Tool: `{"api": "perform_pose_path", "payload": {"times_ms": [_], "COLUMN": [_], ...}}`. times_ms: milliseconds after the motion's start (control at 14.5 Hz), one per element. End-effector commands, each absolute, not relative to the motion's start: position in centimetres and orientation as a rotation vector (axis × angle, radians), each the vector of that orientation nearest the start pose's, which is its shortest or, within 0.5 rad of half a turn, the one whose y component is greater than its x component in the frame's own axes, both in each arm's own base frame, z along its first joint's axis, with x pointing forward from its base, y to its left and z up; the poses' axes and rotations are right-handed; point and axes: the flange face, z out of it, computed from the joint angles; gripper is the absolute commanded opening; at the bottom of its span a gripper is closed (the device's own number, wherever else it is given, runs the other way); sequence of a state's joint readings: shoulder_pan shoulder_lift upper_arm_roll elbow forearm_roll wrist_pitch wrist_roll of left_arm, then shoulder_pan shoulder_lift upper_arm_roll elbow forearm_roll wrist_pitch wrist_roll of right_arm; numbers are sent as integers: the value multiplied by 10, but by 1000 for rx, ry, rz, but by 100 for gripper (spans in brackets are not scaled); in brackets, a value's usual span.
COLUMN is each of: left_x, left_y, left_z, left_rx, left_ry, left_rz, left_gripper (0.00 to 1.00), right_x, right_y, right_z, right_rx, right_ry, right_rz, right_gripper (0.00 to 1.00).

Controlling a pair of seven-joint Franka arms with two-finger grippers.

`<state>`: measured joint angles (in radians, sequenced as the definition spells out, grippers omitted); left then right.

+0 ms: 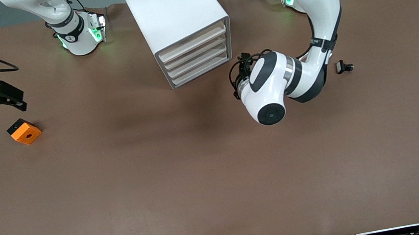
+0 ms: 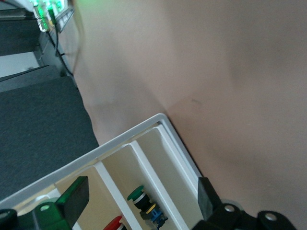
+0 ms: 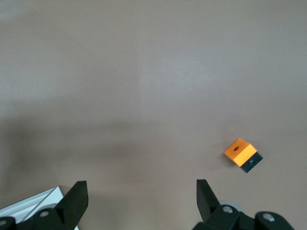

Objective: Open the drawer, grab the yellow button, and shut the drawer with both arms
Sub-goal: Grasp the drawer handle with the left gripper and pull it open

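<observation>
Cabinet (image 1: pixel 178 24): a white box cabinet is set on the brown bench (image 1: pixel 220 176) between the two arm bases, its four cream-fronted drawers turned toward the front edge of the bench.
Drawer (image 1: pixel 192 42): the topmost drawer is seen flush with the three below it in the front view.
Button (image 2: pixel 154 213): a green-capped push-button on a blue-and-black body is shown in the left wrist view, lying in one of the cabinet's drawers; a red cap (image 2: pixel 113 223) lies in the next drawer.
Left gripper (image 1: pixel 242 74): it is held just beside the drawer fronts; its jaws are spread apart and nothing is gripped.
Right gripper (image 1: pixel 1 97): it is held over the bench at the right arm's end, near the orange cube (image 1: pixel 24 131); its jaws are apart and empty.
Black clip (image 1: pixel 343 66): it lies on the bench beside the left arm.
</observation>
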<state>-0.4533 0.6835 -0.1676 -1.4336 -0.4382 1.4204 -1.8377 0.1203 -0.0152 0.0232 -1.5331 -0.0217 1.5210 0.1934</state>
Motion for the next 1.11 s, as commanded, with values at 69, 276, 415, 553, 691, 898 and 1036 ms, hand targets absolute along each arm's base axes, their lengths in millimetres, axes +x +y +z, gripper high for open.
{"api": "perform_pose_path", "payload": {"times_ms": [69, 276, 415, 553, 691, 898, 1036], "left_x": [477, 470, 467, 465, 469, 469, 466], "left_y": [-437, -445, -451, -456, -457, -458, -459], "left_z": [285, 275, 267, 259, 262, 265, 265], "left_rx": [-1908, -1699, -1557, -1443, -1372, -1288, -1261], "left_ry": [-1532, -1588, -1643, -1670, -1692, -1720, -1711], "left_rz": [1032, 1167, 1184, 1219, 1261, 1258, 1247], "left_gripper": [100, 100, 96, 86, 80, 79, 71], "right_x": [531, 520, 509, 504, 497, 492, 495], "right_y": [110, 151, 184, 213, 242, 267, 271], "right_z": [633, 630, 628, 618, 610, 599, 594], "right_rx": [-3170, -3174, -3179, -3188, -3193, -3201, -3203], "right_ry": [58, 162, 170, 195, 224, 217, 212], "right_rz": [74, 90, 93, 110, 119, 127, 132], "right_gripper": [100, 100, 100, 100, 100, 100, 100]}}
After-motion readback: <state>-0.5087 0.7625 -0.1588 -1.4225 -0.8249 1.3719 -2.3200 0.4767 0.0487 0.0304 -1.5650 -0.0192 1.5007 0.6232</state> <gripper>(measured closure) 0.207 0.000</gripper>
